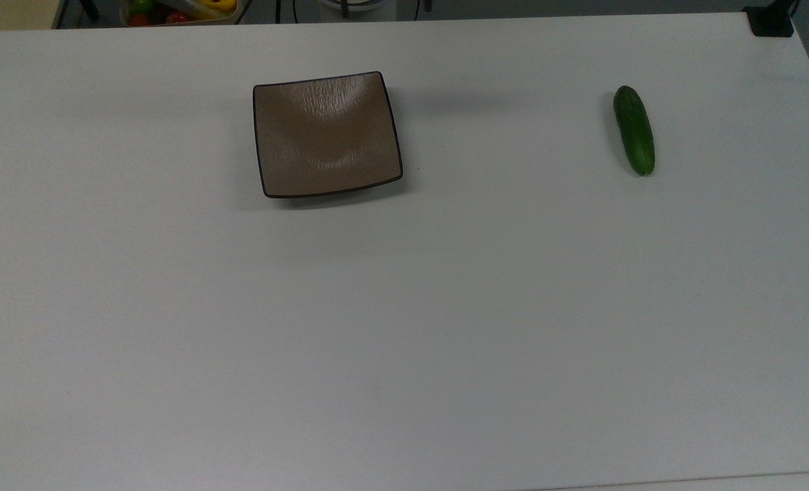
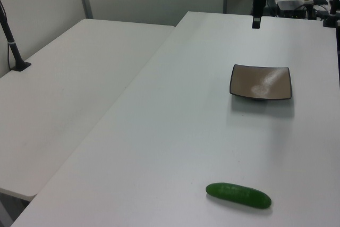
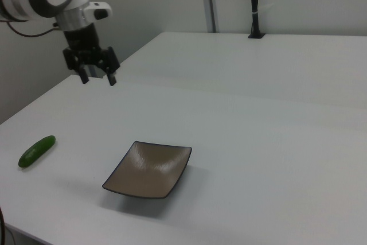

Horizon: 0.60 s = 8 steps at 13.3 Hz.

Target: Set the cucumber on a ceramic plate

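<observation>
Starting reach: my gripper (image 3: pixel 96 76) hangs above worktop (image 1: pixel 404 327), fingers spread, holding nothing. Cucumber (image 1: pixel 634 129) lies at top view's far right, well apart from ceramic plate (image 1: pixel 327 134). Next I must descend over cucumber, straddling its width.

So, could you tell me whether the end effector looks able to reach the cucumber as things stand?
Probably yes: the open end effector hangs above the table, and nothing lies between it and the cucumber.
</observation>
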Motion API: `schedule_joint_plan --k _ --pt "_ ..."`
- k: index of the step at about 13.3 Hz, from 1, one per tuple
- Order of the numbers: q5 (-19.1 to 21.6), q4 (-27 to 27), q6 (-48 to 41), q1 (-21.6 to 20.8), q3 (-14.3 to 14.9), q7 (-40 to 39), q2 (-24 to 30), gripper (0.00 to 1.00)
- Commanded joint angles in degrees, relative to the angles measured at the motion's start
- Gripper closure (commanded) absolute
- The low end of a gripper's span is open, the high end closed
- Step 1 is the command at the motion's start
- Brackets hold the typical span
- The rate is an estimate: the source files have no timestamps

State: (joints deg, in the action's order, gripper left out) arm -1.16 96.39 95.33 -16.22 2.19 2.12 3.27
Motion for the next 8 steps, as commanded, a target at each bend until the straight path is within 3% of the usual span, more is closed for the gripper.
schedule_joint_plan --k 1,5,8 --pt "2.91 0.38 1.35 -5.48 -0.77 4.89 0.42 0.0" --pt "4.85 0.38 2.57 -6.37 -10.86 9.82 -1.42 0.0" --pt "4.94 0.91 7.23 -6.72 -14.57 15.7 -5.19 0.0"
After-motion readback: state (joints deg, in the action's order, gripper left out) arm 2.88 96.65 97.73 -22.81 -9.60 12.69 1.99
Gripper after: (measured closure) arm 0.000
